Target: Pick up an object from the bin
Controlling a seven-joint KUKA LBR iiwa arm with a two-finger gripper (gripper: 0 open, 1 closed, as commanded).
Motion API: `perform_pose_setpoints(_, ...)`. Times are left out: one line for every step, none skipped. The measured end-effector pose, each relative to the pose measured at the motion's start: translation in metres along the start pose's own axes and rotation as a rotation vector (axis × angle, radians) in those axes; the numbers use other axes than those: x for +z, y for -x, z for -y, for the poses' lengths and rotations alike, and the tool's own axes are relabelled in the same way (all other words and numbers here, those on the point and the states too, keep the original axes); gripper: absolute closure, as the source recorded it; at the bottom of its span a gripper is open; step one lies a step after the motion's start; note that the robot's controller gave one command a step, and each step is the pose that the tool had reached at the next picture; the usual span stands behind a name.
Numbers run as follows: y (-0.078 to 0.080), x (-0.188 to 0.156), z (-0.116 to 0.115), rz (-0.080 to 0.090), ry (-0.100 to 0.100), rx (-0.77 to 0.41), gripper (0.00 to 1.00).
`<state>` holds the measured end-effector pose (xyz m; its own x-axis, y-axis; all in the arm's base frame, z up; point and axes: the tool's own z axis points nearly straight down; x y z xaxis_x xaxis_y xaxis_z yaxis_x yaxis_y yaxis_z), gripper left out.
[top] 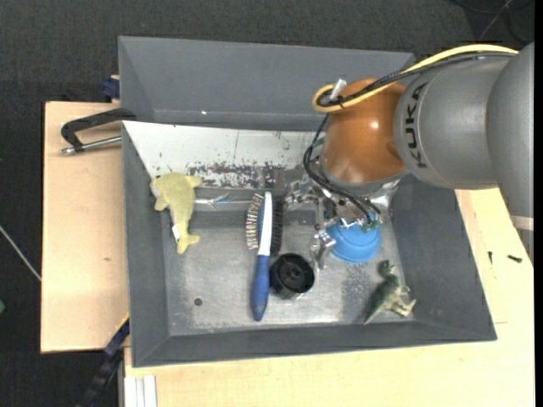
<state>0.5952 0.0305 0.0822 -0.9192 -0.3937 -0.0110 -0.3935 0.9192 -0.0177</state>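
i could not tell from the camera view whether the gripper [329, 234] was open or closed; its metal end was lost among cables under the orange wrist cover [361, 142]. the gripper sat low over the right half of the grey metal bin [153, 253], towards the back wall.

nearest item: a small round blue plastic piece [356, 244], just beside the gripper on the view's right, partly hidden under the wrist. touching or a hair apart, i could not say, and whether it was gripped i could not tell either. i logged it as the candidate object.

next out, below and to the left of the gripper: a black round ribbed cap [293, 275] flat on the bin floor, its left edge against the handle of a hairbrush with a white and blue handle [263, 261]. the brush lay roughly front to back, its dark bristle head towards the back wall and its blue end towards the front.

front right corner: a green toy dinosaur [386, 295], near the blue piece but apart from it.

far left, well apart from the gripper: a pale yellow soft dolphin-shaped toy [178, 206], lying near the left wall.
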Motion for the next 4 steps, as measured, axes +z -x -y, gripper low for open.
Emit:
perform_pose_setpoints(-0.023,-0.031,-0.051,-0.007,0.02,-0.127,0.0)
perform_pose_setpoints(-0.046,-0.028,-0.055,-0.008,0.019,-0.278,0.0)
perform_pose_setpoints(-0.055,-0.059,-0.094,-0.004,0.021,-0.425,0.0)
perform_pose_setpoints(-0.064,0.008,-0.109,0.0,0.022,-0.832,0.0)
